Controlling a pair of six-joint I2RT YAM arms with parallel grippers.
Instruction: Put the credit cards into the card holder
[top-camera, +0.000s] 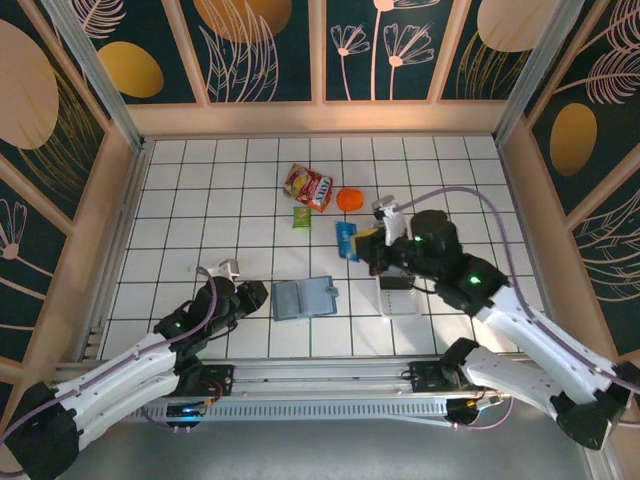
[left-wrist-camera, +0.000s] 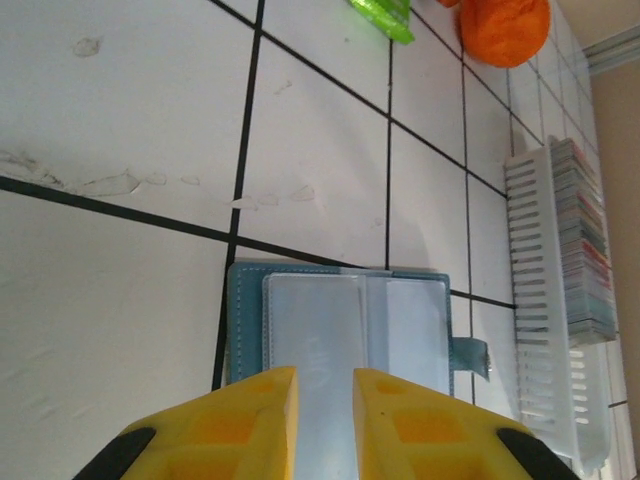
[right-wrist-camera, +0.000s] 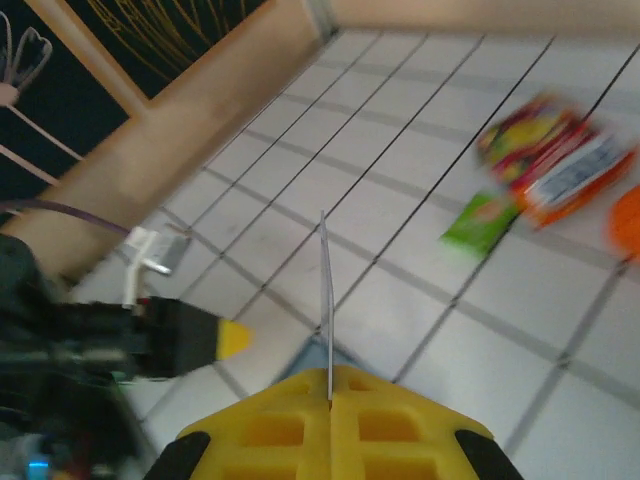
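Note:
The teal card holder lies open on the tiled floor, its clear sleeves facing up. My left gripper is at its left edge; the yellow fingers stand a narrow gap apart over the near sleeve, clamping nothing I can see. My right gripper hovers up and to the right of the holder, shut on one blue credit card, seen edge-on as a thin upright line from the closed jaws. More credit cards stand packed in the clear tray.
The clear tray lies right of the card holder, below the right gripper. Farther back are a red-yellow snack bag, an orange ball and a small green packet. Wooden walls fence the floor.

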